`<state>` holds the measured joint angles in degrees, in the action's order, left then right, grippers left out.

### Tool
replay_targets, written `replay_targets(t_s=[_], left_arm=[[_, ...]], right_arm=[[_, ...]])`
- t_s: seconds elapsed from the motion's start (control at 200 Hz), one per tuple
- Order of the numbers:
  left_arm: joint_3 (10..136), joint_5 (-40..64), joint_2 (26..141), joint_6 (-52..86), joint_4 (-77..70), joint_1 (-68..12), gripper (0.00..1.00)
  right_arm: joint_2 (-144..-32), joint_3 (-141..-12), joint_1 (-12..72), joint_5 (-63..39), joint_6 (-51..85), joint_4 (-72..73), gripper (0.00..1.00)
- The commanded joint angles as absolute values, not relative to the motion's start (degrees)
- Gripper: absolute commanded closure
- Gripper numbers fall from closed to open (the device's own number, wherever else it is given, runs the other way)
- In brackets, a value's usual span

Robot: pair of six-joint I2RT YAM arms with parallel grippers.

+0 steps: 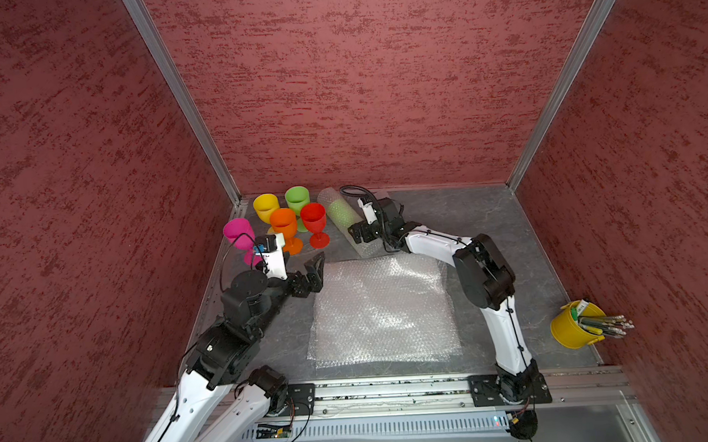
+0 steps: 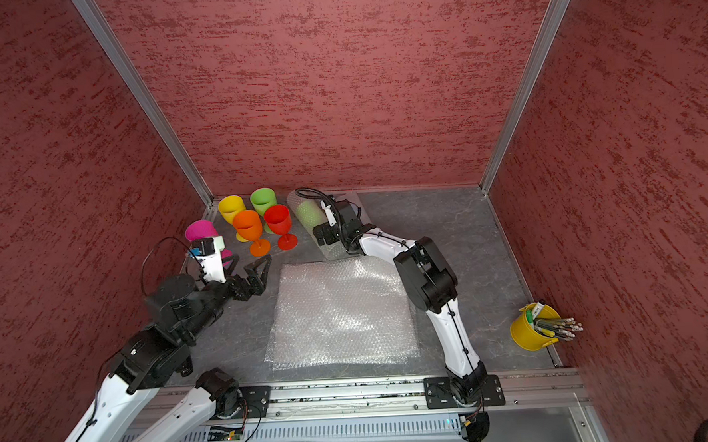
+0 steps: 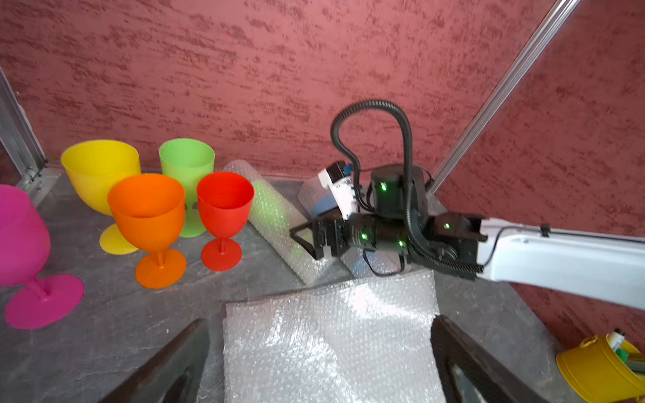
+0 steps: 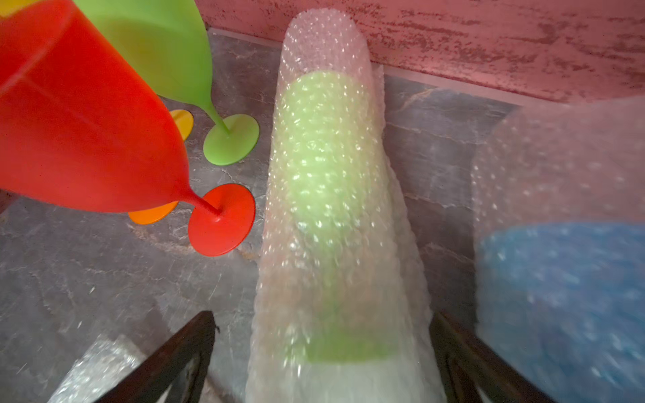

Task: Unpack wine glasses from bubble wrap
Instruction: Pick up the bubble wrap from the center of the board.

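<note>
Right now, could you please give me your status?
Both open: left gripper empty, right gripper astride clear bubble-wrap roll holding green plastic goblet. Red plastic goblet stands close beside roll.

Five goblets [image 1: 284,223] upright; two apparently wrapped

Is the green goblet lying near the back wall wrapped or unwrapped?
Wrapped. The green goblet lies on its side inside a rolled bubble wrap tube, its colour showing through the bubbles in the right wrist view.
</note>
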<state>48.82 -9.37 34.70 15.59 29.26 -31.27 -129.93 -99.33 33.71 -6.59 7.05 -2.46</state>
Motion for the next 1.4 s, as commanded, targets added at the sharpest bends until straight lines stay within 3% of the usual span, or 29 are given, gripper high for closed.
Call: replay_targets(t_s=[0.0, 0.276, 0.666, 0.997, 1.398], left_arm=[[48.5, -13.4, 34.7, 15.6, 31.7, -31.5, 0.0], [47.9, -20.0, 31.5, 14.7, 32.3, -33.5, 0.0], [48.1, -20.2, 31.0, 16.5, 33.1, -33.7, 0.0], [47.9, -19.0, 31.1, 16.1, 32.8, -33.8, 0.0], [50.8, -9.3, 34.7, 16.8, 34.8, -34.0, 0.0]], right_arm=[[-136.3, -110.8, 33.5, -7.4, 4.7, -10.4, 0.01], [-155.1, -139.4, 33.5, -6.5, 4.8, -25.4, 0.04], [-150.0, -136.3, 33.5, -2.2, 7.6, -21.4, 0.29], [-131.3, -127.3, 33.5, 4.6, 9.4, -18.1, 0.35], [-88.8, -79.4, 34.7, -0.1, 31.7, -7.2, 0.36]])
